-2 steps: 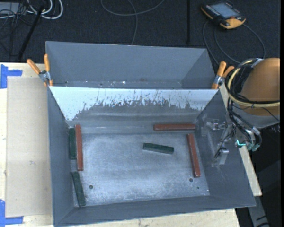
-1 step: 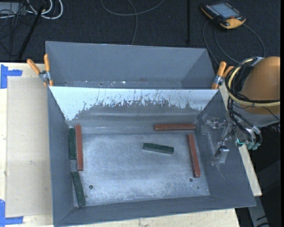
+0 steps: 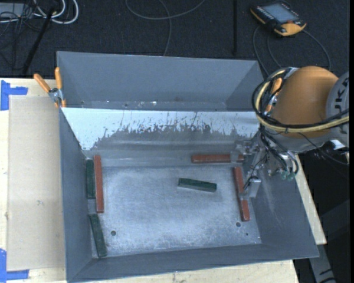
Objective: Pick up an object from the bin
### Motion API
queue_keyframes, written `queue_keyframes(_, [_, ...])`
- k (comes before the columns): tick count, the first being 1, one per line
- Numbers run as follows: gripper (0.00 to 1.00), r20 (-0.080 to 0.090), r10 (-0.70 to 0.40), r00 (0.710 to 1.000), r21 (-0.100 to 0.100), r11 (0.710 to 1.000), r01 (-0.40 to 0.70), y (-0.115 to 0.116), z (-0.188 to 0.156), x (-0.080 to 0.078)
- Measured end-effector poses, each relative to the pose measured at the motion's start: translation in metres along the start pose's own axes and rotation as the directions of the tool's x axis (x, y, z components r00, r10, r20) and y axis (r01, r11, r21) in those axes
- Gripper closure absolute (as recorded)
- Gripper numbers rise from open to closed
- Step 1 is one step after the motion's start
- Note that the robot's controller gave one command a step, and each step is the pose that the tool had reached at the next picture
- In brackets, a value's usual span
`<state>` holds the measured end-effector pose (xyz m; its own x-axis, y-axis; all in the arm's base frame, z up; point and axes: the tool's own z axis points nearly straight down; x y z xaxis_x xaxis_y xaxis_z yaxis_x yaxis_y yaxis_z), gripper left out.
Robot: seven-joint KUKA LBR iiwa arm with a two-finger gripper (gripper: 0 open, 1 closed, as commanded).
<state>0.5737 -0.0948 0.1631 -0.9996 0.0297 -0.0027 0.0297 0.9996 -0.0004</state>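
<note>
My gripper (image 3: 255, 168) hangs low at the right side of the bin, under the arm's orange cover. It is right above the upper end of a red-brown stick (image 3: 242, 200) that lies lengthwise along the right wall. A second red-brown stick (image 3: 210, 157) lies flat along the back wall, just left of the gripper. A short dark green block (image 3: 197, 185) rests on the bin floor near the middle, left of the gripper and apart from it. Part of the gripper is hidden by the cover and cables.
Along the left wall lie a dark green stick (image 3: 89, 178) and a red-brown stick (image 3: 98, 184) side by side, with another dark green stick (image 3: 97, 235) below them near the front left corner. The arm reaches in over the right rim.
</note>
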Motion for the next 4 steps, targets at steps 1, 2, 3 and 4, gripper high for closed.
queue_keyframes(1, [0.0, -0.002, -0.073, 0.997, -0.002, 0.997, 0.073, 0.033, 0.026, -0.013])
queue_keyframes(2, [0.0, -0.001, -0.104, 0.995, -0.002, 0.995, 0.104, 0.037, 0.035, -0.017])
queue_keyframes(3, [0.0, -0.002, -0.001, 1.0, -0.002, 1.0, 0.001, 0.034, 0.07, -0.014])
queue_keyframes(4, [1.0, 0.0, 0.248, 0.969, -0.001, 0.969, -0.248, 0.076, 0.092, -0.029])
